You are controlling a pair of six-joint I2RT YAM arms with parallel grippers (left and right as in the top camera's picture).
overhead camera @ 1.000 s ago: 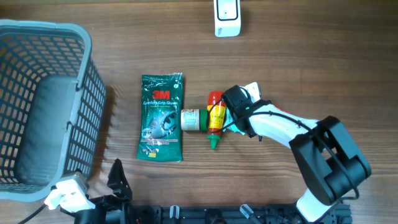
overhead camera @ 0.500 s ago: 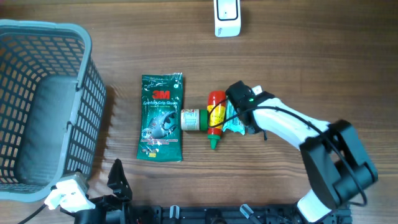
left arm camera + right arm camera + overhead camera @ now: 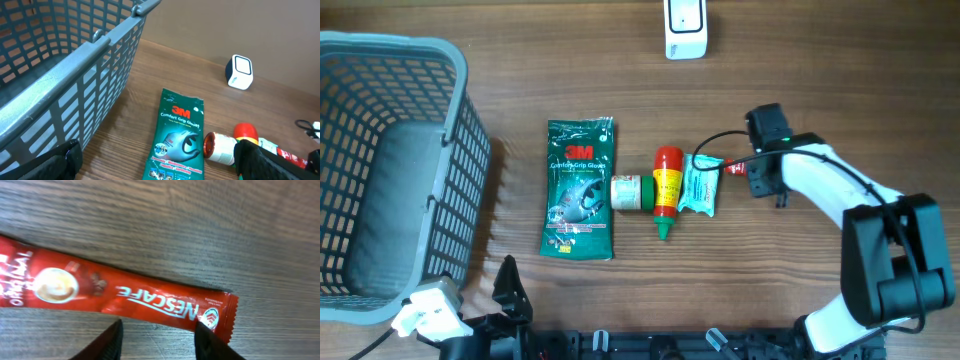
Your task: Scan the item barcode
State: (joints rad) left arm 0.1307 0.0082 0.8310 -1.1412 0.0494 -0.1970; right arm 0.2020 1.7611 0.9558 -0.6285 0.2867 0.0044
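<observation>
Overhead, you can see the row of goods in the middle of the brown wooden table (image 3: 840,60): a green 3M glove packet (image 3: 578,188), a small white bottle with a green band (image 3: 627,192), a red sauce bottle with a green cap (image 3: 666,188) and a teal foil packet (image 3: 699,186). Just right of the teal packet lies a red Nescafe stick sachet (image 3: 125,297), flat on the wood, and that is the item I judge you are after.

Your right gripper (image 3: 159,330) hangs over the sachet's printed end. In the right wrist view its two dark fingers (image 3: 112,340) stand partly apart with bare wood between them, so it holds nothing; the sachet sits just beyond the tips. Whether the tips touch the table I cannot tell.

Your left gripper (image 3: 162,160) is parked at the near edge beside the grey plastic mesh basket (image 3: 340,45), spread wide and empty.

The white barcode scanner (image 3: 685,25) stands at the far edge, well apart from the sachet.

By my reckoning the task is barely begun: nothing is lifted, and no barcode faces the scanner. You have yet to pinch the thin sachet, raise it, carry it across and turn its code toward the scanner window. A flat foil stick may be hard to get under.
</observation>
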